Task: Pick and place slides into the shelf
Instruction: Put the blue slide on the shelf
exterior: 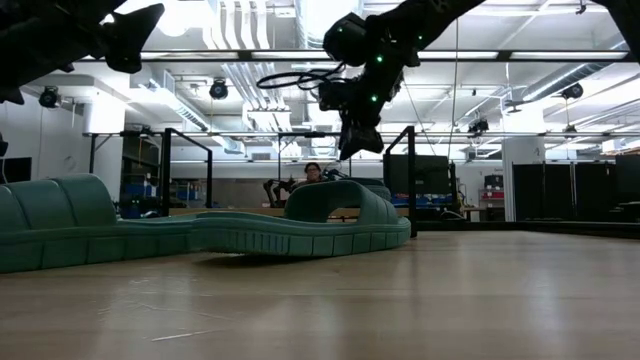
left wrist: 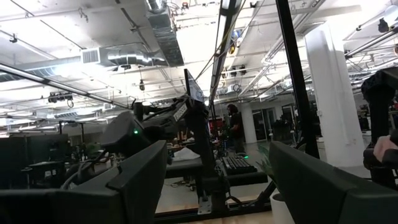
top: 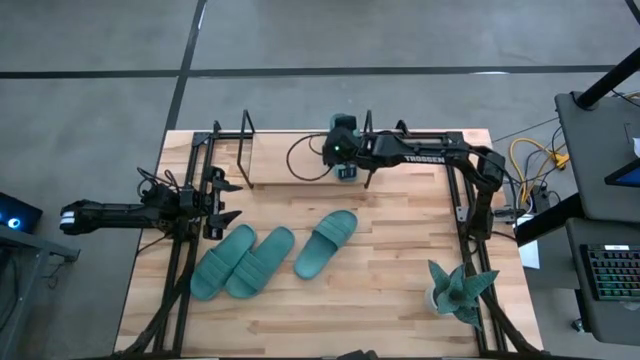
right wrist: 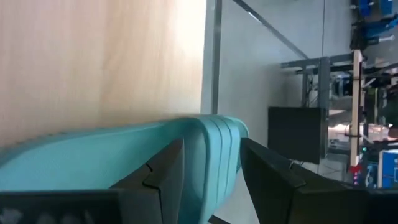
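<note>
Wooden table (top: 380,300) | three slides (top: 245,262) lie in front of shelf (top: 270,155), none on it | right gripper (right wrist: 211,165) at shelf grasps fourth slide (right wrist: 214,140) | left gripper (top: 222,199) released, beside shelf.

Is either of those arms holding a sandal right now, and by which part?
Yes. The right gripper, over the shelf at the table's far edge, has a teal sandal by its strap, one finger on each side. The left gripper is empty.

Wooden tabletop (top: 380,300) carrying three teal slides (top: 326,242), black-rod shelf (top: 270,160) at far edge, spiky plant ornament (top: 458,290).
</note>
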Robot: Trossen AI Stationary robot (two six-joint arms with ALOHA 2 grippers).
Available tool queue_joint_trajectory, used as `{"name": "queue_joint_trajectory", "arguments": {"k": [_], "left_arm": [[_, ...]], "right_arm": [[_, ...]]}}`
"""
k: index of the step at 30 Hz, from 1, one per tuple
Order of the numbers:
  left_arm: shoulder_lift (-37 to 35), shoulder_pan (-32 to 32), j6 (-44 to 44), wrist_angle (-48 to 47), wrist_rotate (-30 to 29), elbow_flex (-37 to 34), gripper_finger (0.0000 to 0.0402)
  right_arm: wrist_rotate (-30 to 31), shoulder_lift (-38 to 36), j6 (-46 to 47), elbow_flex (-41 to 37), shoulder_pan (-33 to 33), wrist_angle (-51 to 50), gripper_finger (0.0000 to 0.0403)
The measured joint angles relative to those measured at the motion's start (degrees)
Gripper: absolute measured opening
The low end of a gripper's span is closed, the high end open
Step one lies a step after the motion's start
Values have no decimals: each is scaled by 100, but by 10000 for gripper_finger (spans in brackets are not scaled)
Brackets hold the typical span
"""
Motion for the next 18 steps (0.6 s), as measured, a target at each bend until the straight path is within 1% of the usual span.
{"name": "queue_joint_trajectory", "arguments": {"k": [6,11,15,18], "left_arm": [[0,0,2,26,0,0,268],[-2,0,7,114,1,0,268],[-1,0,9,146,-1,0,268],[-2,1,13,156,-1,0,268]], "right_arm": [[71,3,-33,92,54,199,146],[69,5,147,260,17,150,145],[69,5,57,404,9,143,144],[82,89,90,652,-7,-33,144]]}}
